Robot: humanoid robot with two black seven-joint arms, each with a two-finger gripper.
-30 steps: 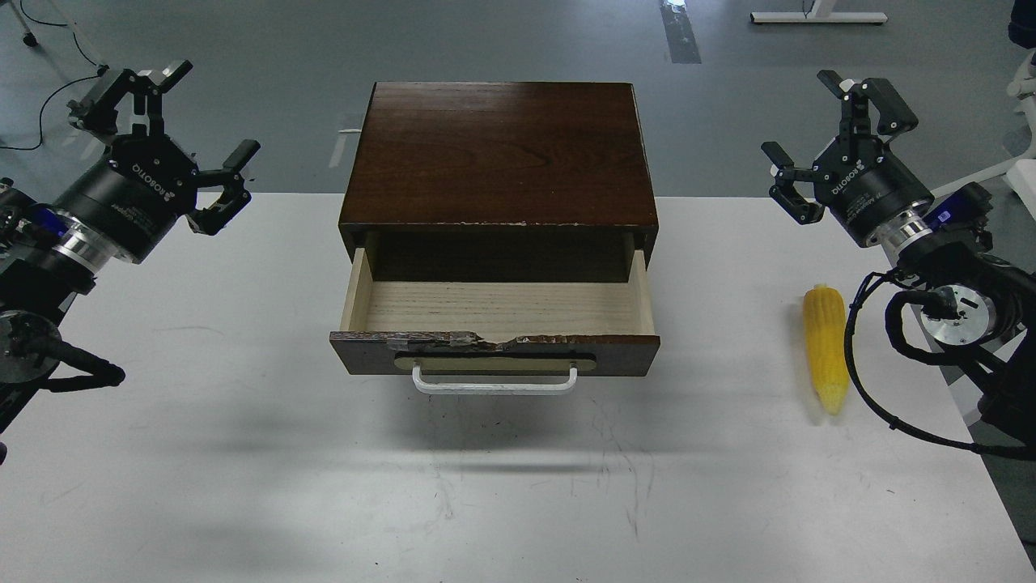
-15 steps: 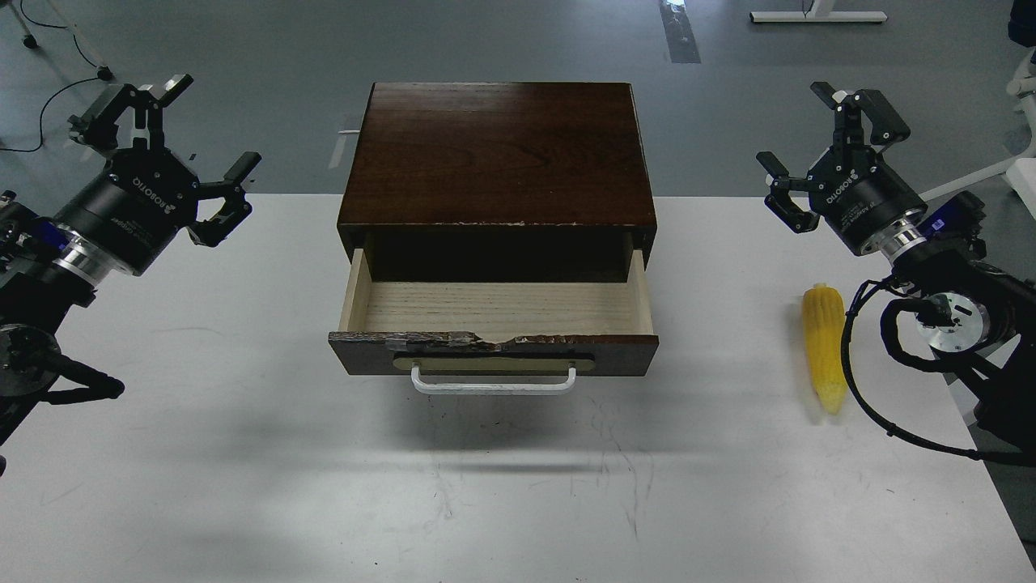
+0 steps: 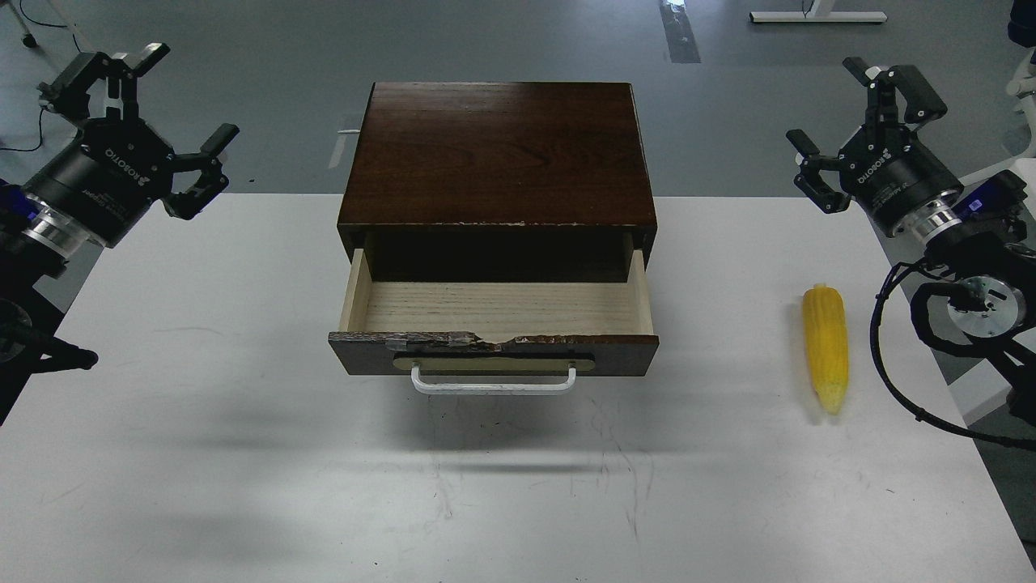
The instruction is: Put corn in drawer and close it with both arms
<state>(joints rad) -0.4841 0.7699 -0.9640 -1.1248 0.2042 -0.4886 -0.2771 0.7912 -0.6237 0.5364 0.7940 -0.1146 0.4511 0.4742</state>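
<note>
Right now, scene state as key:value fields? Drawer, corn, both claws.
drawer: dark brown wood drawer with white bar handle, pulled open, pale wood inside, nothing in it
corn: bright yellow tapered corn cob, lying on the white table, right of the drawer, pointed tip toward the camera
left claw: open, holds nothing, raised at far left
right claw: open, holds nothing, raised beyond the corn

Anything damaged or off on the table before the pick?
Yes: the drawer front's top edge is chipped and ragged, with a notch just above the white handle. The corn lies intact on the table.
</note>
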